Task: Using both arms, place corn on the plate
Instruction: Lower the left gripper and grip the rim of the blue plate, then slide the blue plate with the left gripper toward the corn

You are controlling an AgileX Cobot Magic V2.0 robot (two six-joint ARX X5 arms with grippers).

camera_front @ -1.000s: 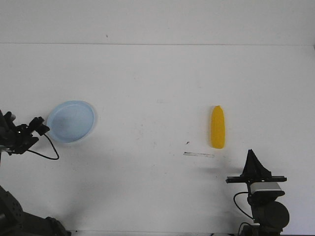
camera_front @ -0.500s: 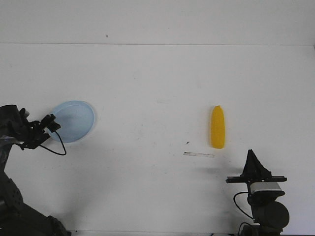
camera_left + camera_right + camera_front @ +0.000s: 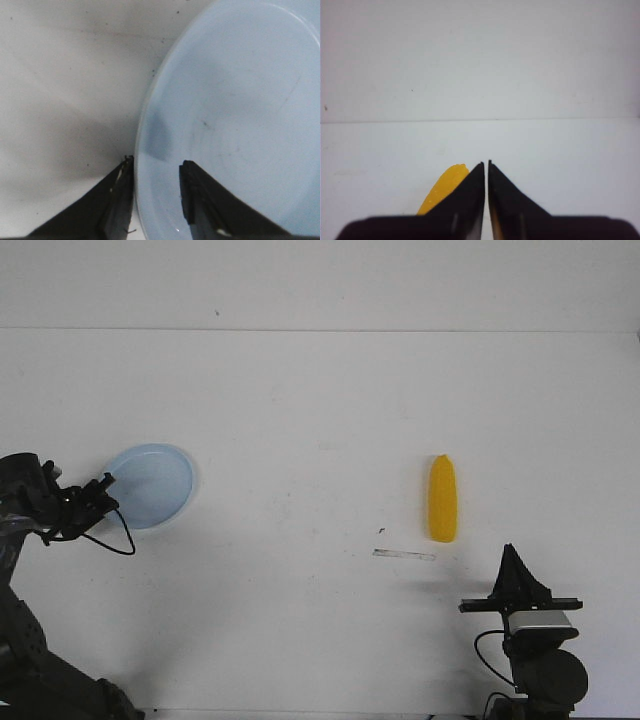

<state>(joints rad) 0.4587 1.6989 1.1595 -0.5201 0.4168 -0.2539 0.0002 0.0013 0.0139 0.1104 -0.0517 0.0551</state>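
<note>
The pale blue plate (image 3: 152, 485) lies at the table's left. My left gripper (image 3: 103, 490) is at its near-left rim. In the left wrist view the jaws (image 3: 156, 165) stand apart and straddle the rim of the plate (image 3: 240, 100), one finger outside on the table, one over the inside. The yellow corn (image 3: 442, 498) lies lengthwise right of centre. My right gripper (image 3: 512, 552) is shut and empty, near the front edge, a little right of and short of the corn. The right wrist view shows the closed tips (image 3: 486, 162) with the corn (image 3: 445, 190) partly behind them.
A thin grey strip (image 3: 404, 555) lies on the white table just in front of the corn. The table's back edge meets the white wall (image 3: 320, 285). A black cable (image 3: 112, 540) hangs from the left wrist.
My left arm swung in toward the plate and its gripper now sits over the rim; the plate has shifted slightly to the right. The right arm and corn have not moved.
</note>
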